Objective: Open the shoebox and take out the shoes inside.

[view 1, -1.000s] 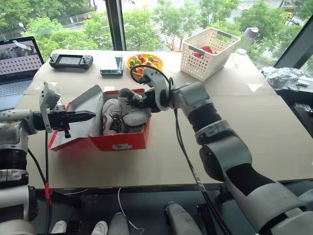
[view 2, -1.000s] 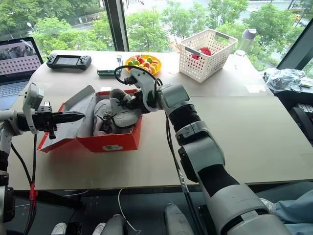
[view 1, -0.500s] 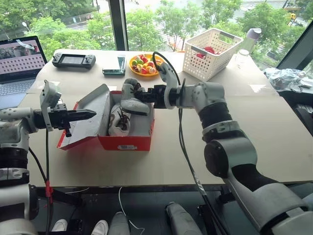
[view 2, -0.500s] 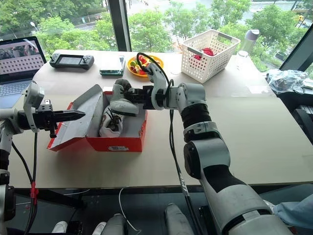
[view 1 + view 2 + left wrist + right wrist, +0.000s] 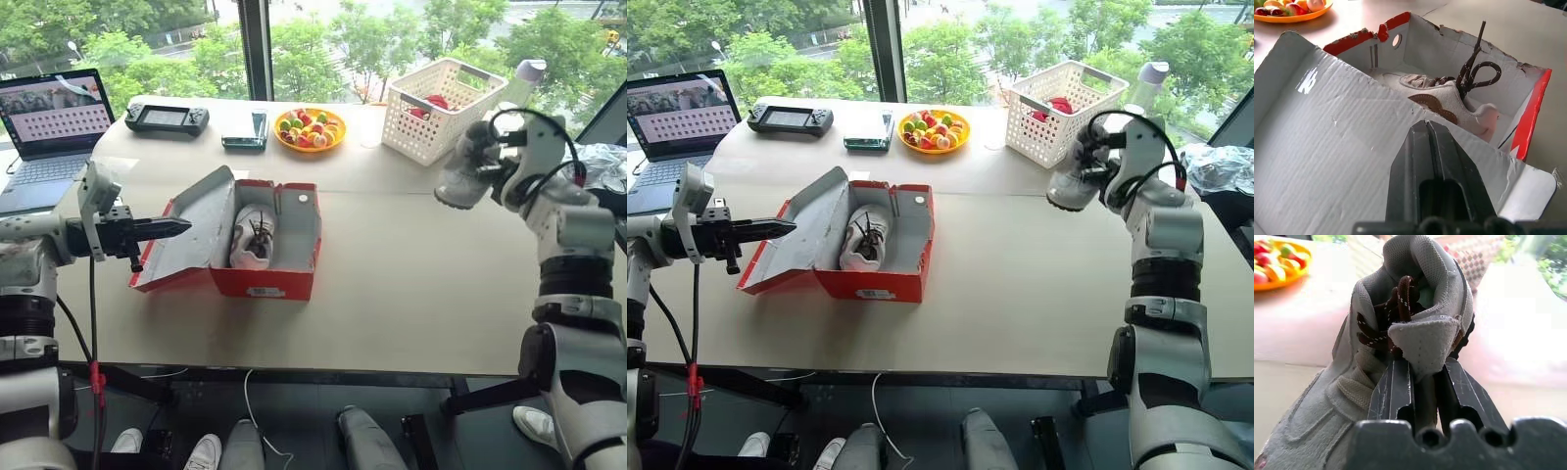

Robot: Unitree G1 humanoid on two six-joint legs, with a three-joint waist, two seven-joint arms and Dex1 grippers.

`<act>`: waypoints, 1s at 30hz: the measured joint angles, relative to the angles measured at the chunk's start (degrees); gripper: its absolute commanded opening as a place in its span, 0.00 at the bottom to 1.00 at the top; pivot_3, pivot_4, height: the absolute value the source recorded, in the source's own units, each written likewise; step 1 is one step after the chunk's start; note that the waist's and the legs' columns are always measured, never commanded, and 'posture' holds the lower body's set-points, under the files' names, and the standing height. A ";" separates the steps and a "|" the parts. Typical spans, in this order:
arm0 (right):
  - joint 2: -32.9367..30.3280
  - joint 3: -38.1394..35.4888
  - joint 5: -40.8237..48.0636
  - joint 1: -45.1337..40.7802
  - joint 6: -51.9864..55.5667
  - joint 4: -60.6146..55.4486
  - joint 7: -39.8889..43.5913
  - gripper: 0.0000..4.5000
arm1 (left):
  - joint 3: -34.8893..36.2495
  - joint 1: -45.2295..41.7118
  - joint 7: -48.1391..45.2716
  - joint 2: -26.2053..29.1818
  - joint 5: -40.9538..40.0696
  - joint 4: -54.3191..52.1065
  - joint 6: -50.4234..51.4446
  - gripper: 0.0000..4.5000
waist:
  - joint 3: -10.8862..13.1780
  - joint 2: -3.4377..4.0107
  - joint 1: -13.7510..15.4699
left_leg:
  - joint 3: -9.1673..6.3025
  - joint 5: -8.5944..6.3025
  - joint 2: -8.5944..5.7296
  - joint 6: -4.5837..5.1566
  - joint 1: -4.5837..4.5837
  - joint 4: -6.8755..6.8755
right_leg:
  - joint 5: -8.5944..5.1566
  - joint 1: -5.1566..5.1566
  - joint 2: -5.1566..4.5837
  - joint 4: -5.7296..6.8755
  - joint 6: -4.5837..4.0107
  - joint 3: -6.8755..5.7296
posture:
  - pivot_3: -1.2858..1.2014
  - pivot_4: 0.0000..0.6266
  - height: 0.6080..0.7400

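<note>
The red shoebox (image 5: pixel 270 281) lies open on the table, its lid (image 5: pixel 196 228) folded back to the left with the grey-white inside showing. One white-and-grey shoe (image 5: pixel 252 235) with dark laces rests inside. My left gripper (image 5: pixel 182 226) is shut and empty, its tip at the inner face of the lid (image 5: pixel 1327 147). My right gripper (image 5: pixel 487 164) is shut on the other shoe (image 5: pixel 462 174), pinching its grey collar (image 5: pixel 1425 340). That shoe hangs in the air over the right side of the table, just in front of the basket.
A white lattice basket (image 5: pixel 441 93), a plate of fruit (image 5: pixel 309 129), a phone (image 5: pixel 247 129), a game console (image 5: pixel 167 117) and a laptop (image 5: pixel 49 117) line the far side. A bottle (image 5: pixel 524 73) and a crumpled plastic bag (image 5: pixel 602 162) sit far right.
My right arm has lifted one shoe out of the box and swung it far to the right. The left gripper has stayed at the lid. The camera has shifted.
</note>
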 measured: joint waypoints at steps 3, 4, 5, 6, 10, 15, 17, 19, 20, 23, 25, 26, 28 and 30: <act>0.90 -1.28 1.07 0.36 -3.93 3.08 -1.33 0.58 | 0.00 -0.40 0.04 -0.01 0.01 0.00 0.00 0.00 | 0.01 0.02 -0.50 | -0.01 0.14 -0.06 0.02 0.02 0.03 | 0.16 0.08 -0.01 -0.02 0.12 0.06 | 0.52 0.24 0.88; 0.90 -1.34 1.14 0.30 -4.40 3.17 -1.23 0.65 | 0.00 -0.43 0.03 -0.01 0.01 0.00 0.00 0.00 | 0.01 0.02 -0.60 | -0.01 0.17 -0.05 0.03 0.09 0.05 | 0.20 0.17 -0.01 -0.05 0.15 0.05 | 0.52 0.24 0.88; 0.90 -1.40 1.15 0.32 -4.71 3.37 -0.99 0.73 | 0.00 -0.43 0.03 0.00 0.01 0.00 0.00 0.00 | 0.01 0.02 -0.70 | -0.02 0.18 -0.06 0.04 0.15 0.08 | 0.21 0.27 -0.01 -0.05 0.17 0.05 | 0.52 0.24 0.88; 0.90 -1.39 1.16 0.34 -4.89 3.57 -0.78 0.81 | 0.00 -0.43 0.03 -0.01 0.01 0.00 0.00 0.00 | 0.01 0.02 -0.75 | -0.01 0.20 -0.06 0.05 0.19 0.09 | 0.24 0.31 -0.02 -0.06 0.18 0.05 | 0.52 0.24 0.88; 0.11 -0.66 0.63 0.37 -5.26 3.61 -0.83 0.98 | 0.00 -0.43 -0.02 -0.01 0.02 0.09 -0.02 0.00 | 0.02 0.02 -1.01 | -0.01 0.26 -0.06 0.12 0.28 0.09 | 0.33 0.40 -0.01 -0.06 0.18 0.06 | 0.52 0.24 0.88; -3.27 3.54 -3.24 0.36 -5.23 0.72 -0.93 0.98 | -0.01 -0.46 -0.10 -0.05 0.03 0.28 -0.03 0.00 | 0.03 0.04 -1.04 | -0.01 0.27 -0.07 0.13 0.31 0.09 | 0.33 0.41 -0.01 -0.07 0.18 0.07 | 0.52 0.24 0.88; -4.58 5.33 -4.76 0.35 -4.60 -2.30 -0.61 0.98 | -0.01 -0.49 -0.14 -0.07 0.03 0.51 -0.04 0.00 | 0.06 0.09 -1.04 | -0.01 0.27 -0.07 0.13 0.30 0.08 | 0.32 0.40 -0.01 -0.07 0.18 0.08 | 0.52 0.24 0.88; -5.82 6.53 -4.51 -0.16 -1.09 -11.50 2.62 0.98 | -0.01 -0.51 -0.18 -0.07 0.06 0.96 -0.04 0.00 | 0.24 0.39 -1.15 | 0.02 0.27 -0.07 0.13 0.26 0.08 | 0.32 0.32 -0.01 -0.05 0.18 0.13 | 0.52 0.24 0.88; -5.62 6.29 -2.48 -1.08 1.42 -16.22 4.47 0.98 | -0.01 -0.53 -0.19 -0.07 0.06 0.96 -0.04 0.00 | 0.29 0.47 -1.27 | 0.01 0.27 -0.07 0.13 0.27 0.07 | 0.32 0.31 0.02 -0.03 0.18 0.13 | 0.52 0.24 0.88; -1.60 3.77 8.57 -5.87 12.15 -31.73 9.52 0.98 | -0.12 -0.94 -0.19 -0.18 0.05 0.91 -0.04 0.00 | 0.32 0.52 -1.42 | -0.08 0.27 0.02 0.14 0.35 0.00 | 0.31 0.31 0.15 0.10 0.12 0.10 | 0.52 0.24 0.88; 2.96 2.60 18.50 -9.34 22.63 -40.62 11.64 0.98 | -0.17 -1.05 -0.14 -0.20 0.04 0.86 -0.03 0.00 | 0.32 0.52 -1.29 | -0.10 0.27 0.03 0.14 0.35 0.02 | 0.29 0.31 0.15 0.17 0.09 0.08 | 0.52 0.24 0.88; 5.91 1.81 23.20 -11.19 29.04 -43.79 11.52 0.98 | -0.18 -1.04 -0.12 -0.22 0.05 0.87 -0.03 0.00 | 0.32 0.52 -1.25 | -0.10 0.27 0.03 0.14 0.34 0.04 | 0.29 0.32 0.15 0.17 0.09 0.07 | 0.52 0.24 0.88; 11.99 2.47 30.00 -13.42 39.95 -48.21 9.72 0.98 | -0.27 -1.07 -0.08 -0.38 0.05 0.78 -0.03 0.00 | 0.30 0.49 -0.92 | -0.12 0.27 0.02 0.14 0.29 0.09 | 0.30 0.34 0.12 0.17 0.08 0.03 | 0.52 0.24 0.88; 16.64 3.87 32.58 -13.28 46.53 -50.01 7.42 0.98 | -0.29 -1.03 0.00 -0.48 0.08 0.82 -0.03 0.00 | 0.29 0.48 -0.44 | -0.12 0.27 0.02 0.14 0.20 0.13 | 0.29 0.31 0.10 0.14 0.08 -0.02 | 0.52 0.24 0.88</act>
